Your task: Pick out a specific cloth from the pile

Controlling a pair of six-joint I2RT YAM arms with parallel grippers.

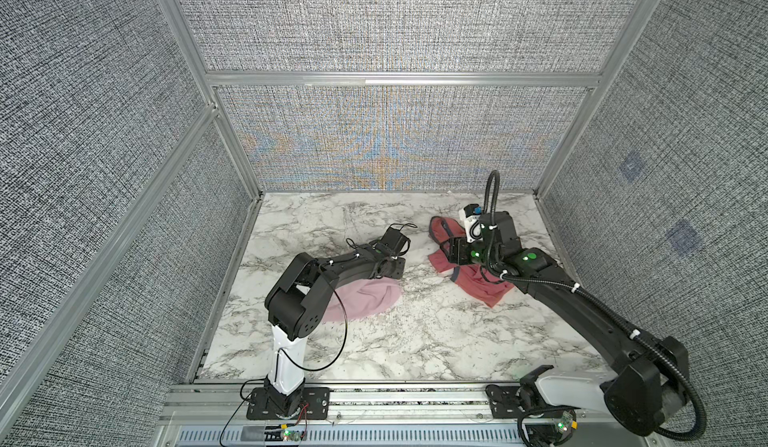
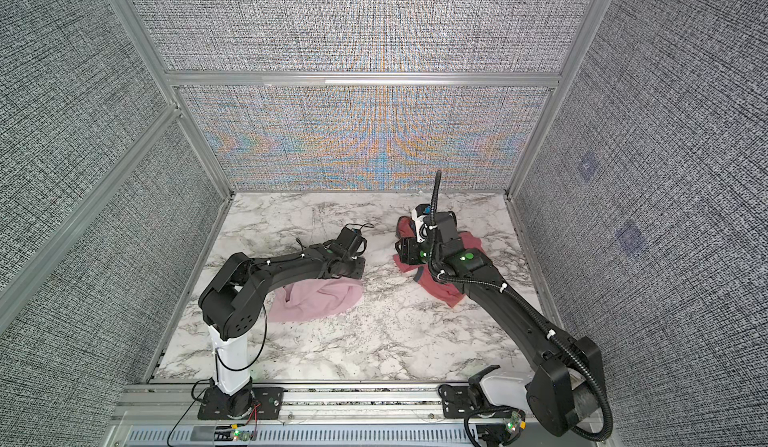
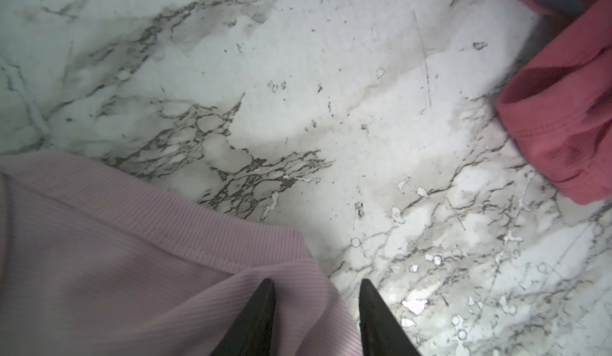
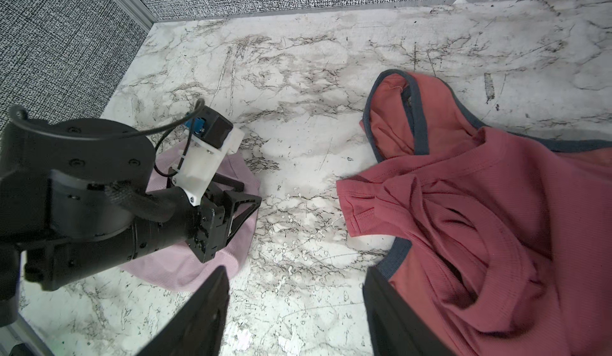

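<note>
Lying at the lower left of centre in both top views, the pale pink cloth point(image 1: 365, 299) was spread on the marble tabletop point(image 1: 415, 341), partly hidden under the left arm point(image 1: 332, 270). It was well apart from the coral-red garment point(image 1: 482, 287) with grey-blue trim, which sat at the right of centre.

In the left wrist view the left gripper point(image 3: 314, 284) was at the bottom edge of the frame with its fingers spread. One tip was over the cloth's corner and the other over bare marble, and nothing was pinched. In the right wrist view the right gripper point(image 4: 296, 270) was also spread and empty, at the bottom of the frame, just beside the garment's trim.

The cloth looked like a fine ribbed knit: light, limp and not fragile. I judge it would sag and fold when lifted, and would drag a little on the table rather than slide freely. The best place to take hold seemed to be the stitched hem at the corner near the left fingertips, where the fabric rose in a small fold. A flat single layer would be harder to pinch.
</note>
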